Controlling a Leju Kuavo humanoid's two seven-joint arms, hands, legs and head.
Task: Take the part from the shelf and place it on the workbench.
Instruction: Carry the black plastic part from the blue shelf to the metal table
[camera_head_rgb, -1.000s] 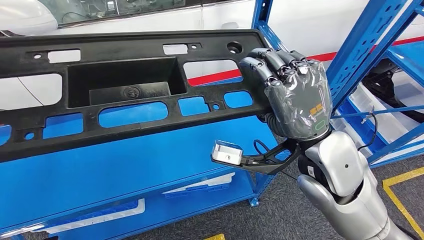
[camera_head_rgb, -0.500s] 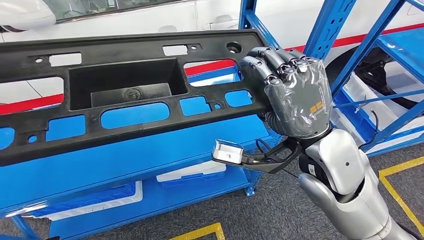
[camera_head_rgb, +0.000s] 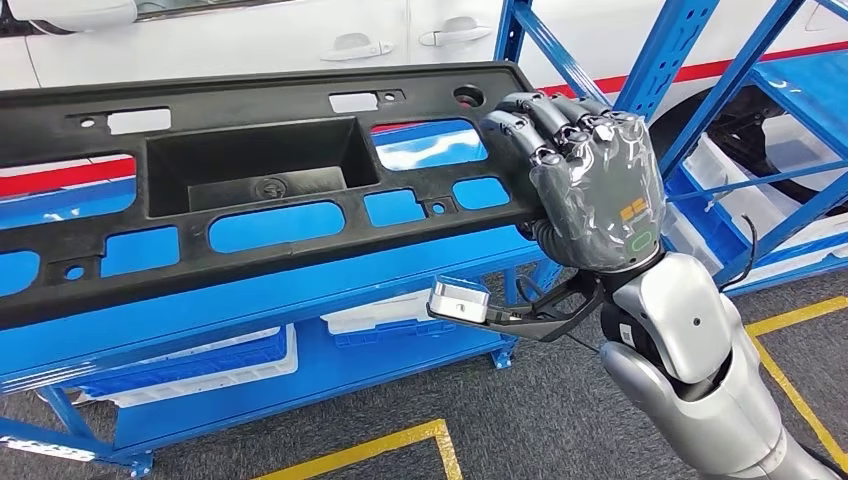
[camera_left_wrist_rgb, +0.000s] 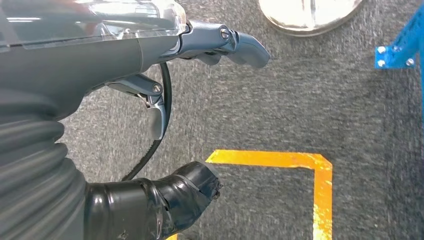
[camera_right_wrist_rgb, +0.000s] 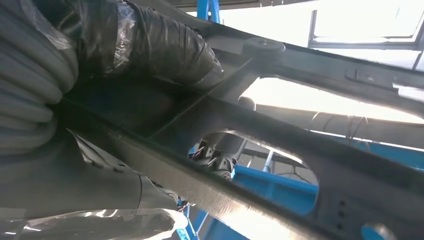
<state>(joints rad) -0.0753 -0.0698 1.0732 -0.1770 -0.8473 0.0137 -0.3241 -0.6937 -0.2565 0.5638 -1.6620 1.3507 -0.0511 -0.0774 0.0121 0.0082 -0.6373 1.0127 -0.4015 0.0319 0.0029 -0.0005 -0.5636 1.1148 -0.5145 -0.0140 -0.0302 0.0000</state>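
Observation:
The part (camera_head_rgb: 260, 210) is a long black plastic panel with a deep rectangular pocket and several cut-outs. It spans the head view and runs off the left edge. My right hand (camera_head_rgb: 590, 190) grips its right end, fingers curled over the top edge near a round hole. In the right wrist view the part's ribbed underside (camera_right_wrist_rgb: 300, 145) crosses the picture, with my right hand (camera_right_wrist_rgb: 125, 50) wrapped around it. My left hand (camera_left_wrist_rgb: 100, 60) hangs over grey floor, thumb and dark fingers (camera_left_wrist_rgb: 190, 192) apart with nothing between them.
The blue shelf (camera_head_rgb: 300, 290) stands just behind and below the part, with white bins (camera_head_rgb: 390, 310) on its lower level. A second blue rack (camera_head_rgb: 700, 80) rises at the right. Behind both is a white car (camera_head_rgb: 300, 40). Yellow tape (camera_head_rgb: 400, 445) marks the grey floor.
The whole view has shifted: more of the shelf's lower level and the floor now show below the part. My right hand keeps the same grip on the part's right end.

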